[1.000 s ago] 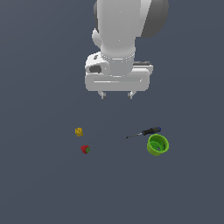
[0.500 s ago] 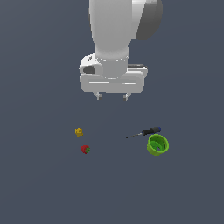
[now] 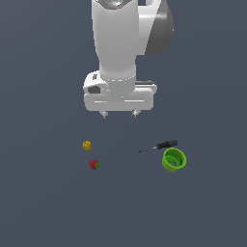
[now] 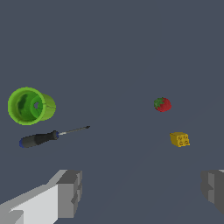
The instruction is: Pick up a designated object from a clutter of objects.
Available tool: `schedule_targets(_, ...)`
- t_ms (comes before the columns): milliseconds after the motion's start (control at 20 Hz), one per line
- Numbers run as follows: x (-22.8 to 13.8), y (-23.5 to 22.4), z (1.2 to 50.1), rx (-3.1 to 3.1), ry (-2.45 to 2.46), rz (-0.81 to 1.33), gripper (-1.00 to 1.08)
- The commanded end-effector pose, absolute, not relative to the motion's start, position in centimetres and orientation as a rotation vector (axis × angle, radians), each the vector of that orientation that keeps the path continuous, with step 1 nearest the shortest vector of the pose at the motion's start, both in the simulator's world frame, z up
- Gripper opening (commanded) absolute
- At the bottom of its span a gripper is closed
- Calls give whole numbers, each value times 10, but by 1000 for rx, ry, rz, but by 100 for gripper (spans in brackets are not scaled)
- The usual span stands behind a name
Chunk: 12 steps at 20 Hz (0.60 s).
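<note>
Gripper fingers are spread wide apart and nothing is held between them; in the wrist view the two grey fingertips are seen at opposite sides of the picture with only bare surface between. Compared with the earlier pictures, the arm has been carried toward the exterior view's left, and the hand is now hung high above the grey floor, well clear of every item.

Nearest below it, toward the exterior view's left, the yellow block is found, and just beyond that, lower in the exterior view, the strawberry is lying, red with its green top turned toward the exterior view's right. The two are near each other but not touching. In the wrist view the strawberry and block are again seen close together.

Well apart, on the exterior view's right, the screwdriver is laid flat, its handle end just beside the green cup. None of the four items is seen to have moved.
</note>
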<state>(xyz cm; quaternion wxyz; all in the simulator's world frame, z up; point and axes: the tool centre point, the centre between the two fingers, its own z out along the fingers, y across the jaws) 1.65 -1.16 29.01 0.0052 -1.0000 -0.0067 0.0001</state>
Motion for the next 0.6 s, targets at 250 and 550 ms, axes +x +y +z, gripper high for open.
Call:
schedule_targets(250, 40, -35, 252, -3132, -198, 1, 100)
schedule_targets(550, 59, -61, 210, -3120, -383, 2, 100)
